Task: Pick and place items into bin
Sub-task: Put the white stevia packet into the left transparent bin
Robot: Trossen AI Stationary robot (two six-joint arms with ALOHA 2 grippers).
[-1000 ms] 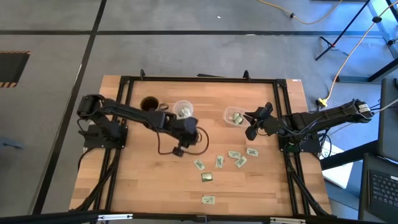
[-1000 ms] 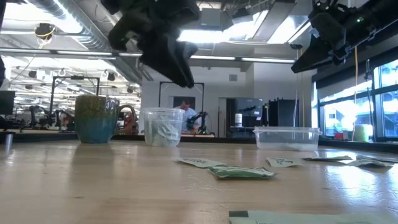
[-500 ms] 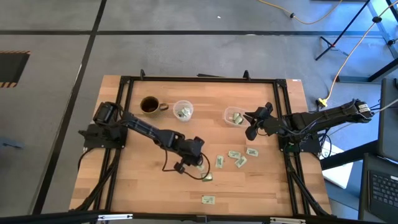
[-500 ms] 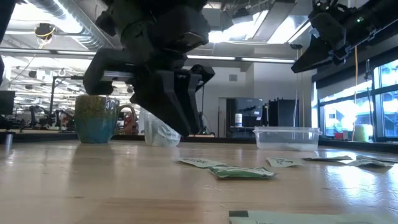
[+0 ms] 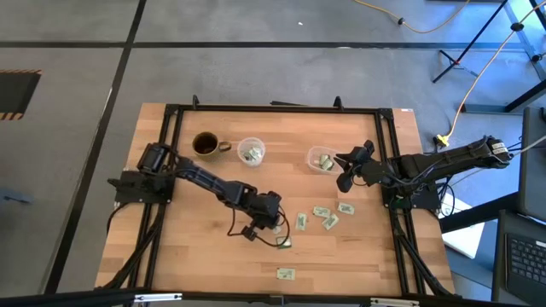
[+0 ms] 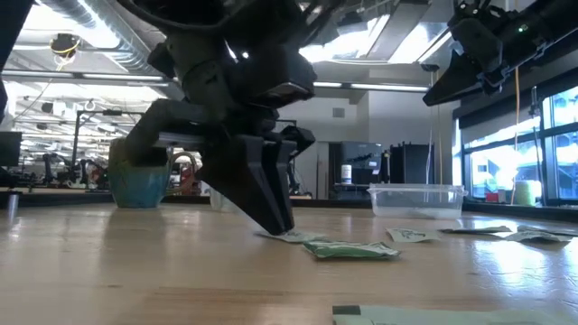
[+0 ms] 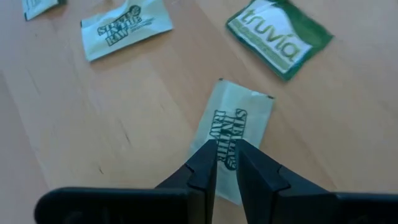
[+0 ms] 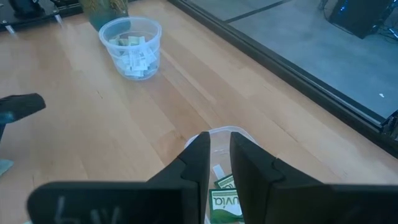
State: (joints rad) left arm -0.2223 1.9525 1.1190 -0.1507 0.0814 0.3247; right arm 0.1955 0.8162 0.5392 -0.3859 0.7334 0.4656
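Observation:
Several small green-and-white packets (image 5: 324, 217) lie flat on the wooden table. My left gripper (image 5: 274, 224) is down at the table on a pale packet (image 7: 239, 112), its fingers almost together; a green packet (image 7: 280, 40) lies just beyond. The clear cup (image 5: 251, 151) holds packets. My right gripper (image 5: 344, 181) hangs part open and empty above the table beside a clear tub (image 5: 322, 159) with packets in it. My left gripper has its two fingertips (image 7: 208, 158) on the pale packet's middle (image 7: 227, 127), toward its end nearest the wrist, with a thin strip of wrapper between them. The fingers come from above, slanting down (image 6: 275, 212). The packet lies flat on the table.
A green-and-brown mug (image 5: 205, 143) stands left of the cup. One packet (image 5: 285, 274) lies alone near the front edge. A dark frame (image 5: 273, 108) runs around the table. Bare wood lies at front left.
My left gripper has moved toward the table's front and gone down onto the pale packet. The packets and my right arm have kept still.

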